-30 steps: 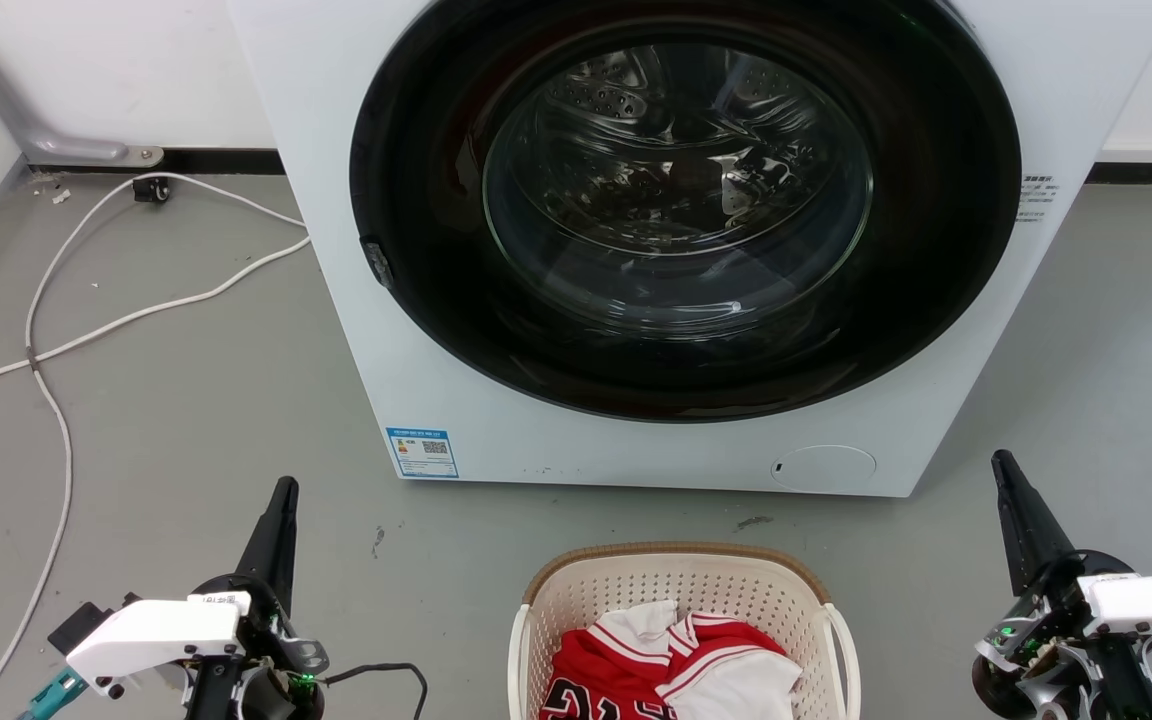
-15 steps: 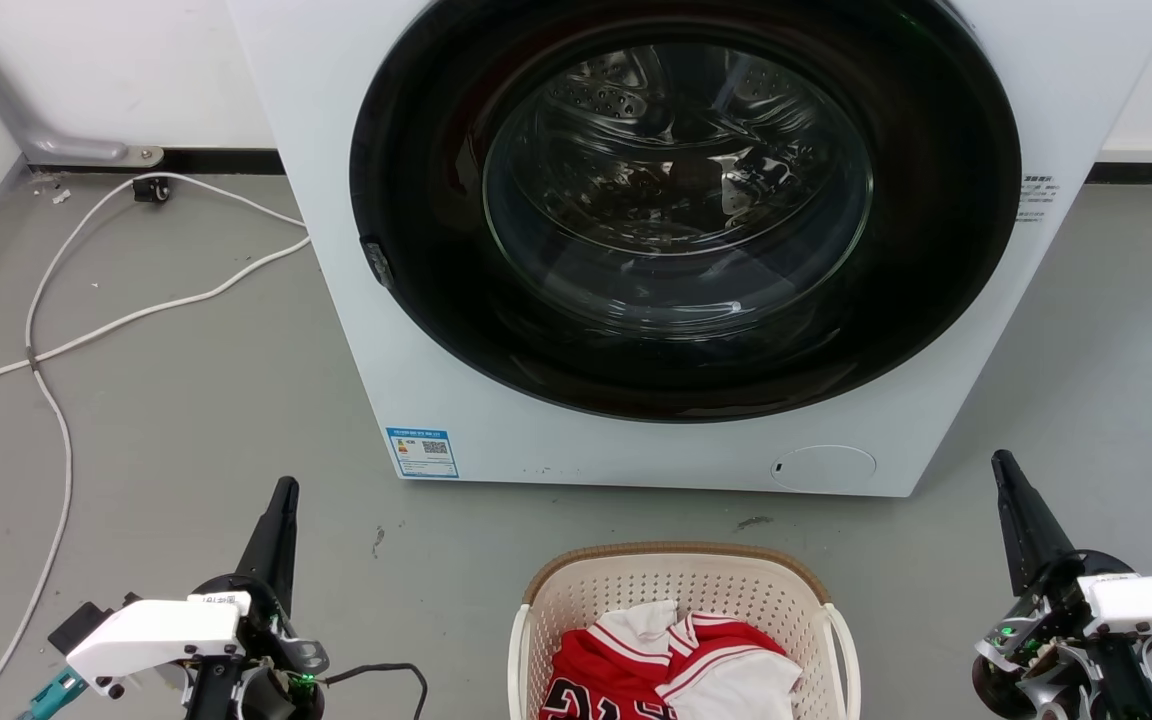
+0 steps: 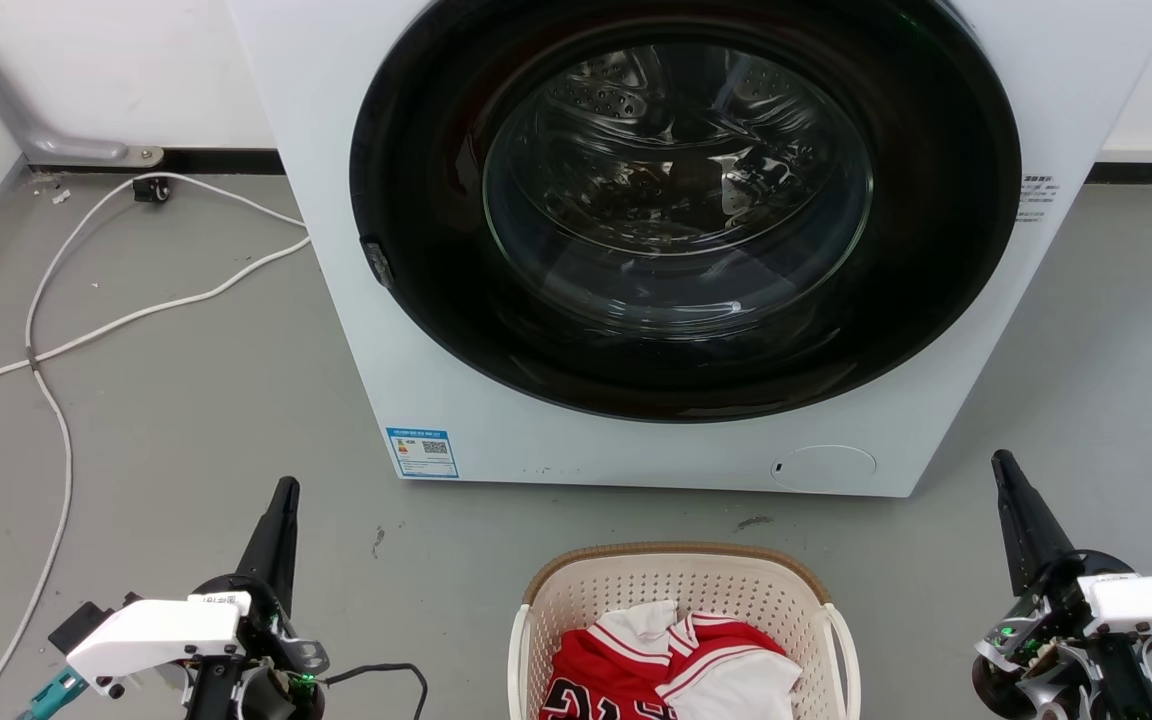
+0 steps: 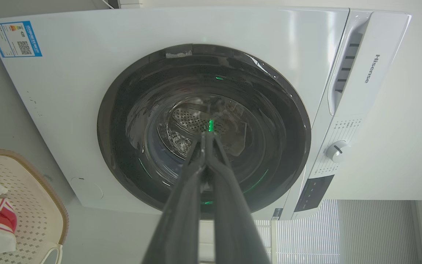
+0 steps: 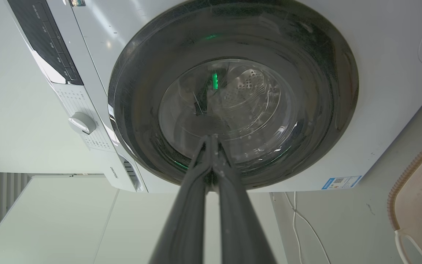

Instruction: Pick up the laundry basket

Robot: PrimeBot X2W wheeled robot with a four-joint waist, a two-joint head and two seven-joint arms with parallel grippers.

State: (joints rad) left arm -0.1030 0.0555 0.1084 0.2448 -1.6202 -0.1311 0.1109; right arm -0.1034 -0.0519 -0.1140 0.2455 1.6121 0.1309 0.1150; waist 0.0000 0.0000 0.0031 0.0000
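Note:
The laundry basket (image 3: 576, 590) stands on the floor at the bottom centre of the head view, cream and perforated with a brown rim, holding red and white clothes (image 3: 671, 665). It also shows at the lower left of the left wrist view as the laundry basket (image 4: 40, 205) and at the right edge of the right wrist view as the laundry basket (image 5: 421, 187). My left gripper (image 3: 285, 487) is shut and empty, well left of the basket. My right gripper (image 3: 999, 460) is shut and empty, well to its right. Both point toward the washing machine, with tips together at left gripper (image 4: 206, 134) and right gripper (image 5: 211, 137).
A white washing machine (image 3: 416, 360) with a closed round dark door (image 3: 681, 210) stands just behind the basket. White cables (image 3: 66, 330) trail over the grey floor at the left. A wall with a dark skirting runs behind.

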